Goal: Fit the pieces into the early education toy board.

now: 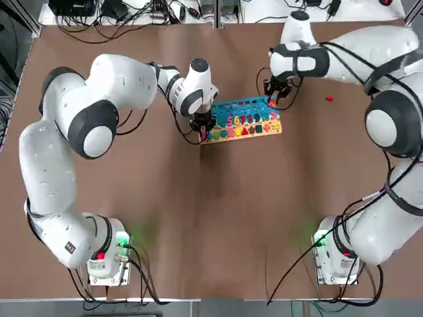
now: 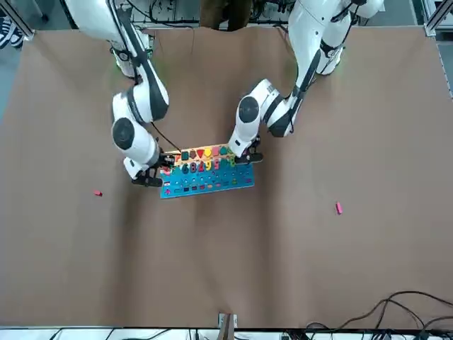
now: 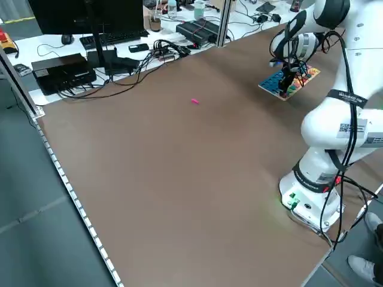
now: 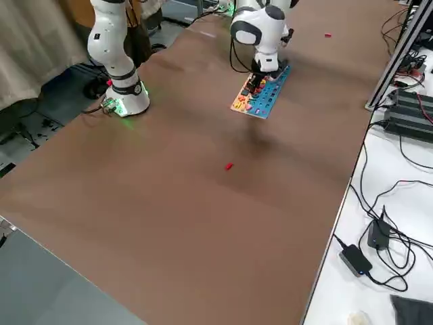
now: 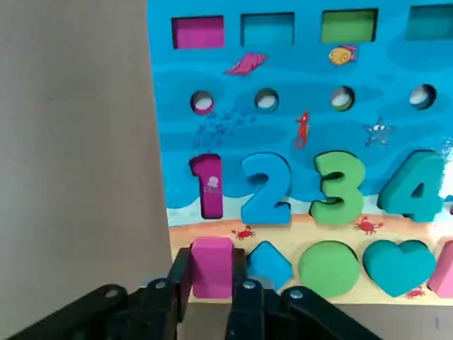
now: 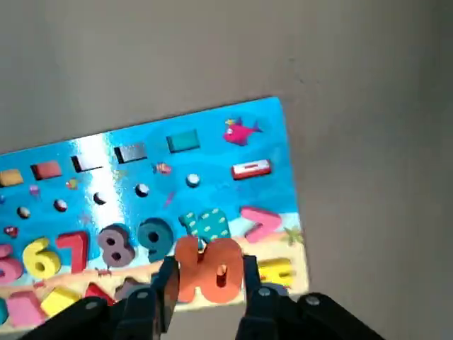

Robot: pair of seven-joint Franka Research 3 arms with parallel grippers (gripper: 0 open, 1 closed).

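The toy board (image 1: pixel 250 105) lies mid-table, blue with a tan strip of coloured shapes. My left gripper (image 1: pixel 202 127) hovers at its left end, shut on a pink block piece (image 5: pixel 211 263) just over the board's (image 5: pixel 177 142) tan corner beside the numeral 1. At the far right end, my right gripper (image 1: pixel 273 96) is shut on an orange piece (image 6: pixel 209 270) shaped like a ten, held above the board (image 6: pixel 212 138). A loose red piece (image 1: pixel 328 99) lies on the table right of the board. Another pink piece (image 2: pixel 339 207) lies apart, on my left side.
The brown table (image 1: pixel 218 211) spreads wide around the board. Cables and boxes (image 3: pixel 90 60) line the far bench beyond its edge. Both arm bases (image 1: pixel 109 254) stand at the near edge, and the left arm's elbow hangs over the table's left part.
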